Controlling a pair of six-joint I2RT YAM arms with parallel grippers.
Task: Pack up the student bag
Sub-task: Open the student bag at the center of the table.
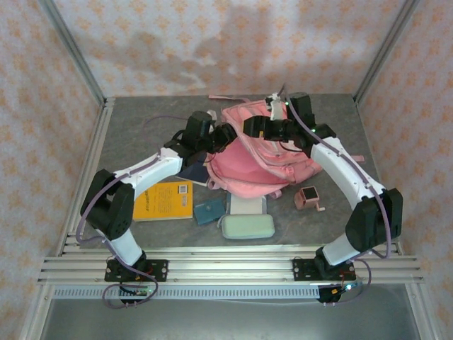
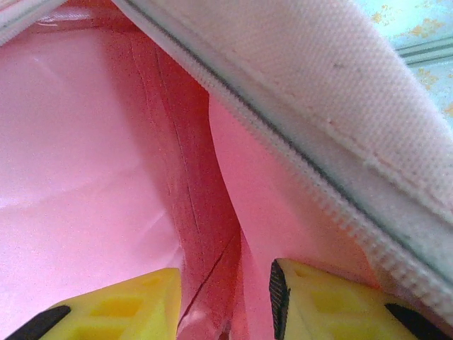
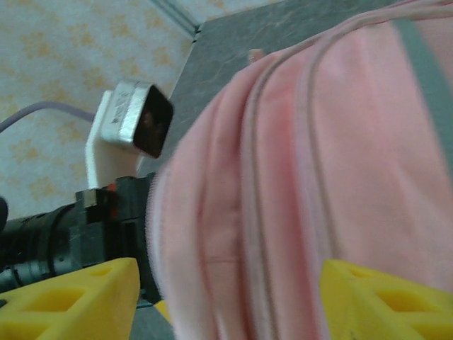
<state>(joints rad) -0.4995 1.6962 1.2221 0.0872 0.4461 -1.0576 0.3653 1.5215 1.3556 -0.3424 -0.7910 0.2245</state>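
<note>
- Pink fabric dominates here. The student bag (image 1: 263, 164) lies slumped at the middle-back of the bench (image 1: 134, 120), with both arms reaching in at its upper left edge.
- The left gripper (image 2: 226, 276) is right inside the mouth, with glossy pink lining all round and the zip track running past on the right.
- Its yellow fingers (image 2: 120, 308) stand partly apart with a fold of lining between them. Whether they are pinching it, I cannot tell.
- The right gripper (image 3: 230, 283) sits at the bag's piped rim, jaws spread wide on either side of the pink edge. It is not clamped and carries nothing.
- As for progress, I'd judge the packing far from finished, because plenty is laid out near the front of the bench.
- Left of the bag are a yellow book (image 1: 164, 200) and a dark blue booklet (image 1: 192, 172), the booklet tucked partly under the left arm.
- In front of the bag are a teal pouch (image 1: 209, 211), a mint case (image 1: 247, 227) and a flat white item (image 1: 247, 205) just behind the case.
- Off to the right stands a small pink boxy object (image 1: 309, 197).
- What, if anything, is already inside the bag I cannot say.
- My read is that the step in hand is getting the mouth open, and all six loose items are left to go in.
</note>
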